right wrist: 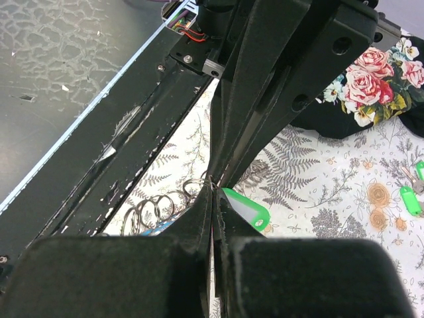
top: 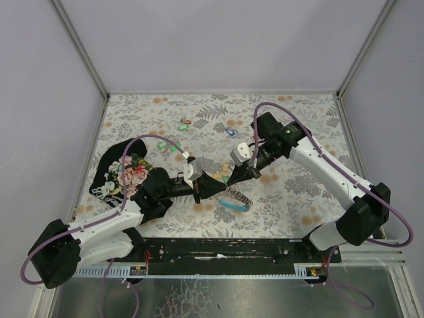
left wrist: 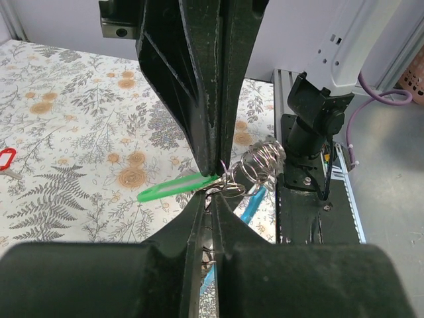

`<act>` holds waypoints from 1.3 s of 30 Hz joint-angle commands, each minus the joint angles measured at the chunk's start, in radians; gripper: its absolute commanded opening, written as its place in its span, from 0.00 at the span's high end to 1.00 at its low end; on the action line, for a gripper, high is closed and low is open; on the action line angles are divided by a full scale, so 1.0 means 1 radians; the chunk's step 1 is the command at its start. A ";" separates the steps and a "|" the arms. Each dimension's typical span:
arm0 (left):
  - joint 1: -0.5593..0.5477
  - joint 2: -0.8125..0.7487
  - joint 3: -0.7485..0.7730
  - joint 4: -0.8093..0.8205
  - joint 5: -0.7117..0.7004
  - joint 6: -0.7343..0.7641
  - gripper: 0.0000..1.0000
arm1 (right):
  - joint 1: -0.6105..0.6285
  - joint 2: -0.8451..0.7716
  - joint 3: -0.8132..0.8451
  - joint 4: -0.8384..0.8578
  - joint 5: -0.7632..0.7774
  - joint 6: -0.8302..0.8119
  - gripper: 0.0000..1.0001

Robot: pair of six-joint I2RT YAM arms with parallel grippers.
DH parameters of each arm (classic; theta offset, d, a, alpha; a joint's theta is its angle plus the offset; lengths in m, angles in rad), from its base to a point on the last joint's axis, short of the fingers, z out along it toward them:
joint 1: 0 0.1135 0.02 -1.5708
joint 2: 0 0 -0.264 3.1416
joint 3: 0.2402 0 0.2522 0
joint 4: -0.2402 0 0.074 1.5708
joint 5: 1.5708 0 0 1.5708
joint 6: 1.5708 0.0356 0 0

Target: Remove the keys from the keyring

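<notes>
The green key tag hangs between both grippers above the table; it also shows in the right wrist view. Small linked metal rings join it to the keyring, a grey strap loop with a blue section that droops below. My left gripper is shut on the metal rings at the strap's end. My right gripper is shut on the tag's ring end and meets the left gripper tip to tip. The rings also show in the right wrist view.
A black floral cloth lies at the left. Loose tags lie on the patterned table: red and green, blue, green. The black base rail runs along the near edge.
</notes>
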State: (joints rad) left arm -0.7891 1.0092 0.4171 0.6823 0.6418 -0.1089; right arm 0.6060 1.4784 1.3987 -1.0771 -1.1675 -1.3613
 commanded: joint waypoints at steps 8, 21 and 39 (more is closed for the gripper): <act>0.001 -0.031 0.006 0.033 -0.050 -0.024 1.00 | -0.003 -0.039 0.014 0.106 0.047 0.131 1.00; 0.004 -0.040 0.011 -0.054 -0.165 -0.092 1.00 | 0.017 -0.039 0.086 0.049 0.146 0.102 1.00; 0.025 -0.040 -0.031 0.000 -0.175 -0.175 1.00 | 0.118 -0.023 0.116 0.024 0.377 0.087 1.00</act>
State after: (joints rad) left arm -0.7734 0.9764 0.4126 0.6163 0.4385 -0.2646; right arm 0.7120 1.4670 1.4879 -1.0714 -0.8429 -1.3045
